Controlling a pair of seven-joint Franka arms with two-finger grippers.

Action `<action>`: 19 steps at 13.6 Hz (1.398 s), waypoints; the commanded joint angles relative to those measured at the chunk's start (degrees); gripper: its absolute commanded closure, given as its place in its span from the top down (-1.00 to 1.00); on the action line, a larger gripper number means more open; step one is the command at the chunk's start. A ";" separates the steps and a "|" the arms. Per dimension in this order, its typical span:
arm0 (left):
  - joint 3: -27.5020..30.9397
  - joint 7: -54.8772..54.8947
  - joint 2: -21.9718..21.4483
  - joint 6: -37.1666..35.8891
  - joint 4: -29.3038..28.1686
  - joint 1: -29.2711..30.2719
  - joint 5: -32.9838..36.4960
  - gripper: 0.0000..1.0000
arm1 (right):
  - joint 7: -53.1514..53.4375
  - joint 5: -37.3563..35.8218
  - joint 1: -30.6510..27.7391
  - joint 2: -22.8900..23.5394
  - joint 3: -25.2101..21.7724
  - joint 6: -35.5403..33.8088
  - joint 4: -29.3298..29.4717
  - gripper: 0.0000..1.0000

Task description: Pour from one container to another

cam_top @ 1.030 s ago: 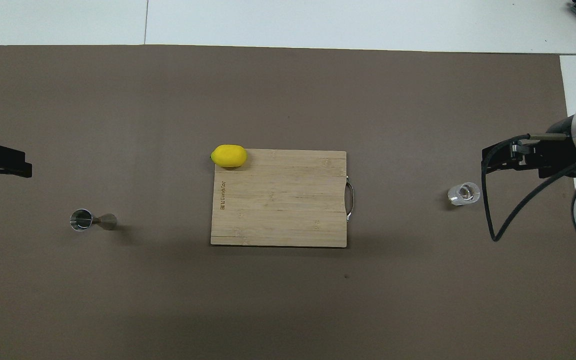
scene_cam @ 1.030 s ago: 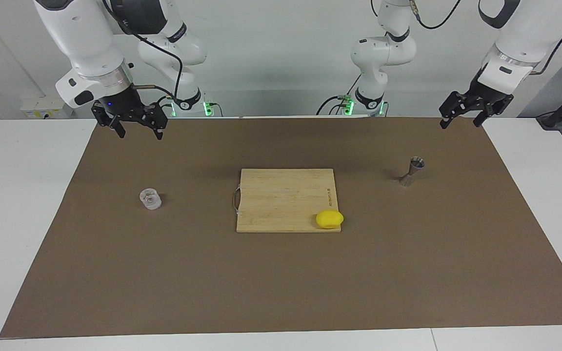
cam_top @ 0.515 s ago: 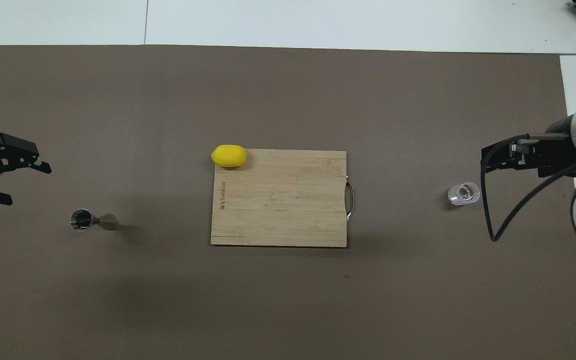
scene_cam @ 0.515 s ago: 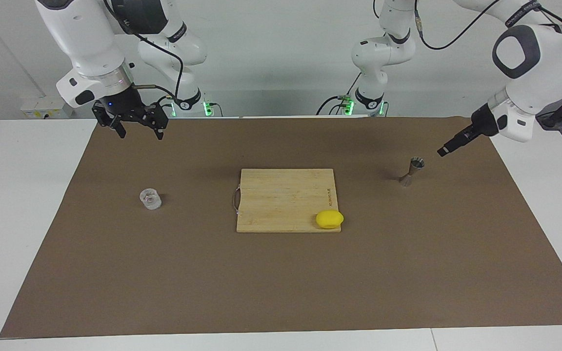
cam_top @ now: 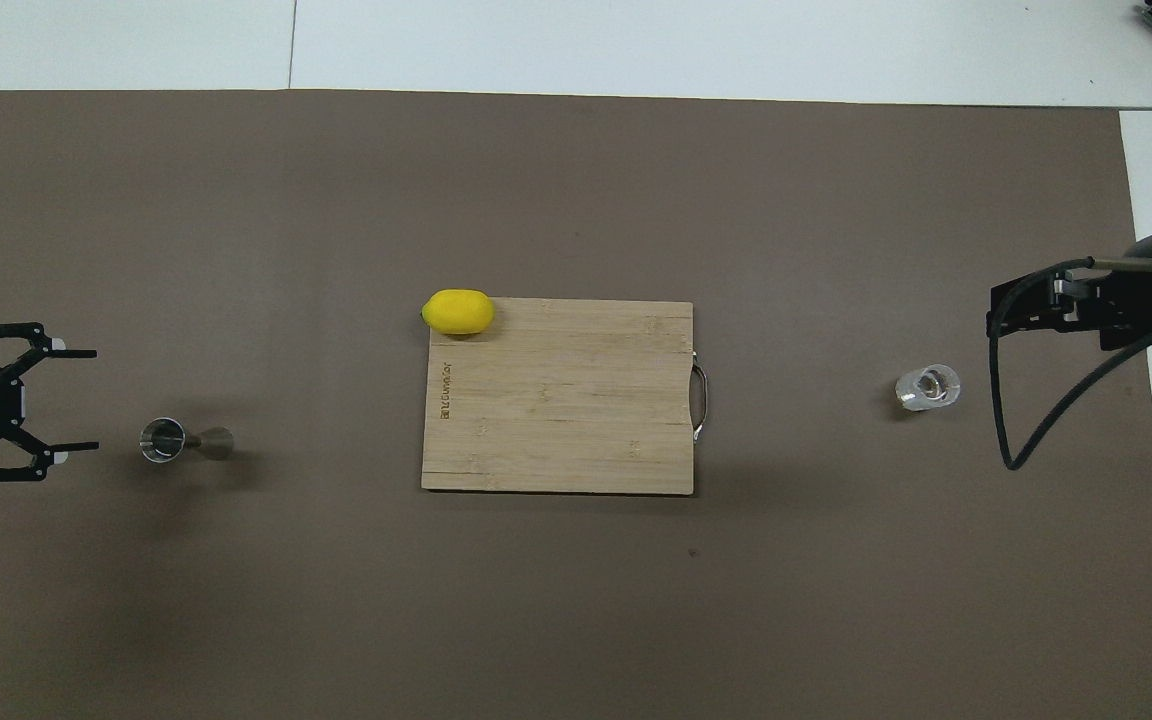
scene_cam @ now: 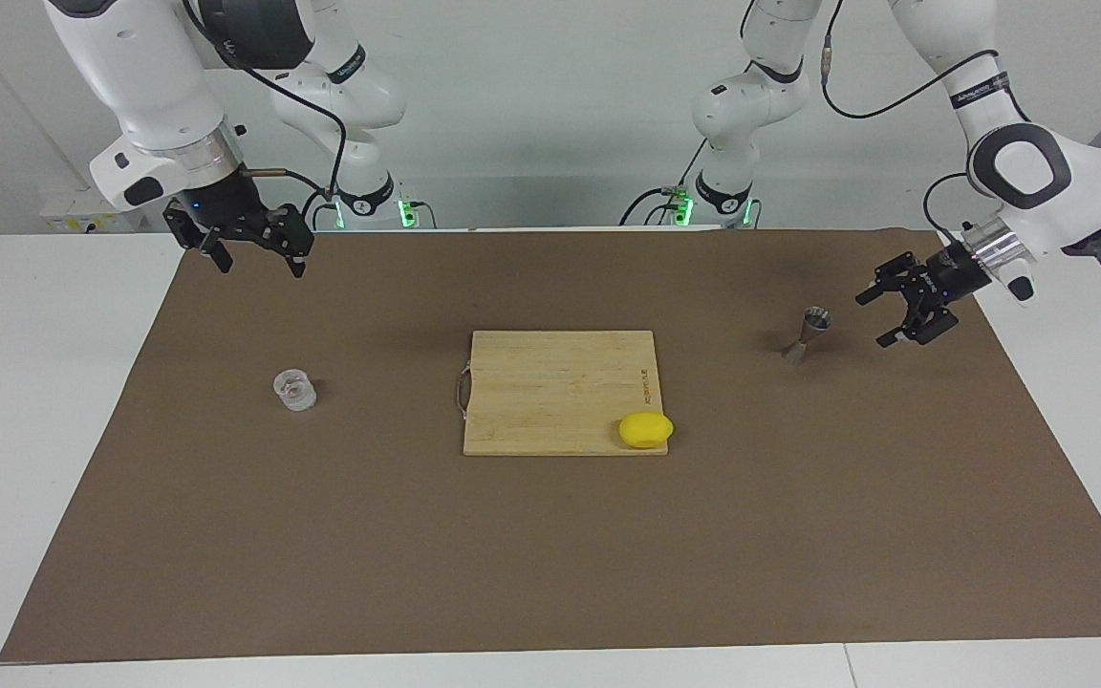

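The small clear glass cup (scene_cam: 294,390) (cam_top: 928,388) stands upright on the brown mat toward the right arm's end of the table. The steel hourglass jigger (scene_cam: 807,336) (cam_top: 181,441) stands upright toward the left arm's end. My left gripper (scene_cam: 871,321) (cam_top: 94,400) is turned sideways and raised over the mat, beside the jigger. It is open with its fingertips pointing at the jigger, a short gap away. My right gripper (scene_cam: 261,268) (cam_top: 1021,308) hangs open and empty, raised over the mat toward the right arm's end, not touching the cup.
A wooden cutting board (scene_cam: 550,382) (cam_top: 556,420) with a metal handle lies at the middle of the mat (scene_cam: 550,554). A yellow lemon (scene_cam: 646,429) (cam_top: 457,311) sits on the board's corner farthest from the robots, toward the left arm's end. White table surrounds the mat.
The left arm swung down and turned its gripper sideways, bringing it lower beside the jigger. The right gripper drifted slightly toward its own end of the table. Cup and jigger have not moved.
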 commanded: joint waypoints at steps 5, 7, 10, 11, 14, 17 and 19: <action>-0.86 -2.46 -0.24 -4.88 -10.41 9.63 -15.45 1.00 | 3.04 0.51 -3.10 -2.61 0.09 9.83 -7.11 1.00; -0.95 -1.93 -0.59 -7.26 -12.35 9.56 -16.08 1.00 | 8.49 0.41 -4.16 -2.00 0.09 9.66 -7.38 1.00; -1.04 1.65 -0.16 -6.39 -12.71 7.98 -18.10 1.00 | 22.26 0.41 -4.69 -0.86 0.18 9.75 -8.08 1.00; -1.04 4.89 0.11 -6.30 -12.71 7.89 -18.19 1.00 | 26.40 0.41 -4.95 -0.59 0.18 10.36 -8.78 1.00; -1.12 7.65 0.46 -4.29 -13.68 6.75 -19.24 1.00 | 38.79 1.29 -8.02 0.81 0.18 11.58 -10.80 1.00; -1.12 8.00 2.04 -3.66 -13.68 6.22 -21.43 1.00 | 46.55 9.62 -12.76 3.09 0.18 12.82 -12.39 1.00; -1.12 9.22 2.04 -3.40 -14.20 5.60 -21.79 1.00 | 47.18 12.96 -15.49 6.07 0.09 12.74 -12.39 1.00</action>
